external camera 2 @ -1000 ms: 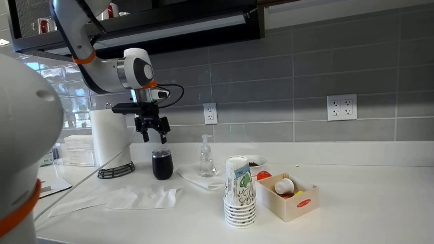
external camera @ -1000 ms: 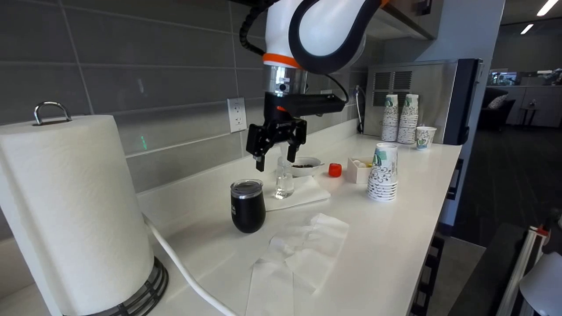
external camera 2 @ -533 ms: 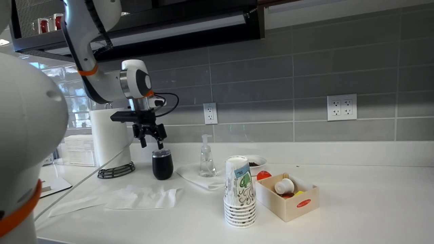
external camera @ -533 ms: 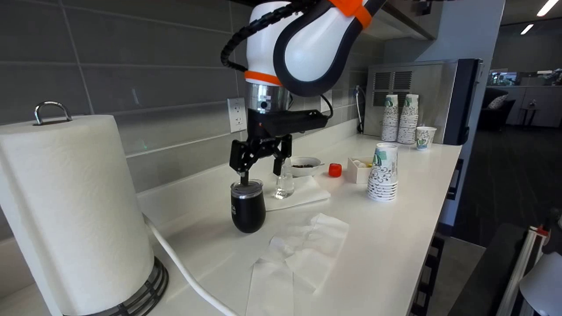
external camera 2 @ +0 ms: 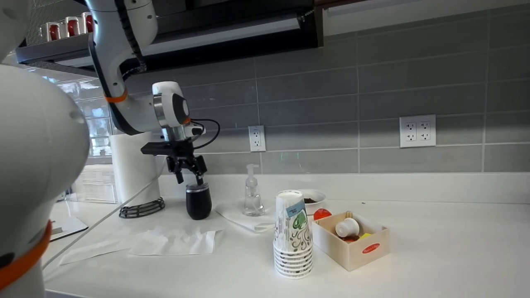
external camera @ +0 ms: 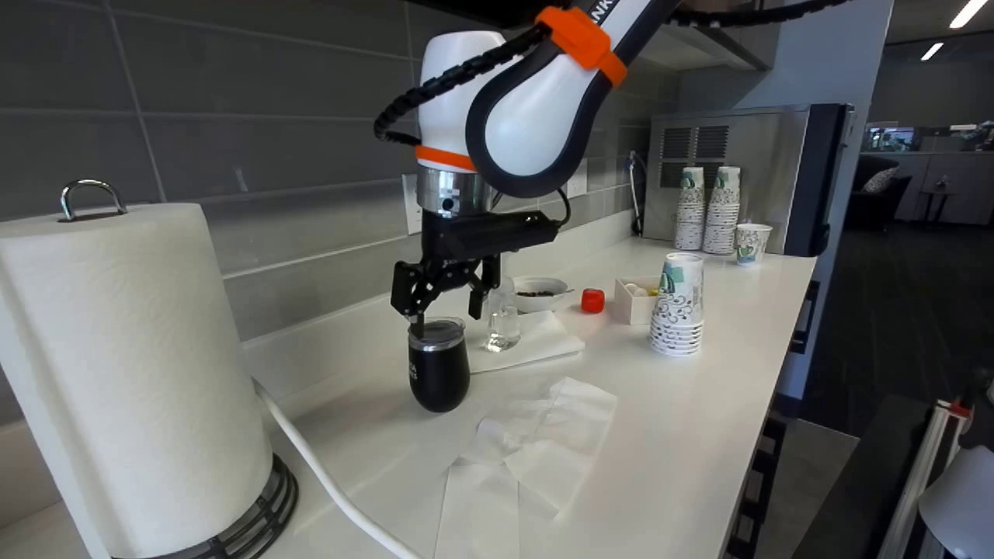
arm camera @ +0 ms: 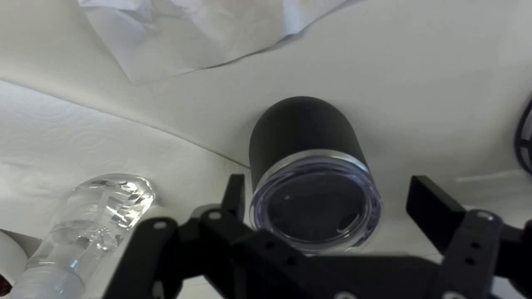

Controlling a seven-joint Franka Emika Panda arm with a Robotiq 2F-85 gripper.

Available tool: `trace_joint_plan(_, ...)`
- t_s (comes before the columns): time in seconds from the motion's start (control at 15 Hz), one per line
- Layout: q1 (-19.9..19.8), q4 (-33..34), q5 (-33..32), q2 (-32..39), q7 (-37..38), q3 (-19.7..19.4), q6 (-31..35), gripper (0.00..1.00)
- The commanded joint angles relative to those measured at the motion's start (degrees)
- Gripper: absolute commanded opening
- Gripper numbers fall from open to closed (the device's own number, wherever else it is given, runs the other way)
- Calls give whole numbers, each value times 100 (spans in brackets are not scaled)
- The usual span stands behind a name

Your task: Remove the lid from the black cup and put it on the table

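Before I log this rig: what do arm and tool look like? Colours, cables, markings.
The arm is white and rounded, with dark edging, orange bands and a silver wrist collar. A ribbed black cable runs along it; a thin black one loops at the wrist. Cropped dark lettering shows high on the arm. The tool is black and two-fingered, with angular links, pale round pivots and blocky fingertips.

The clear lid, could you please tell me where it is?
In the wrist view, the lid sits on the black cup, lower middle, framed by the open gripper, right of the clear bottle.
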Motion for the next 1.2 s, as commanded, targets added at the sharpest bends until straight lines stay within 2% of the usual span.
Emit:
trace_joint_plan(0.0,209,298,-269,290,238,-250,102,100)
trace_joint_plan(1.13,601,723,-323,727,245,-706,241,100)
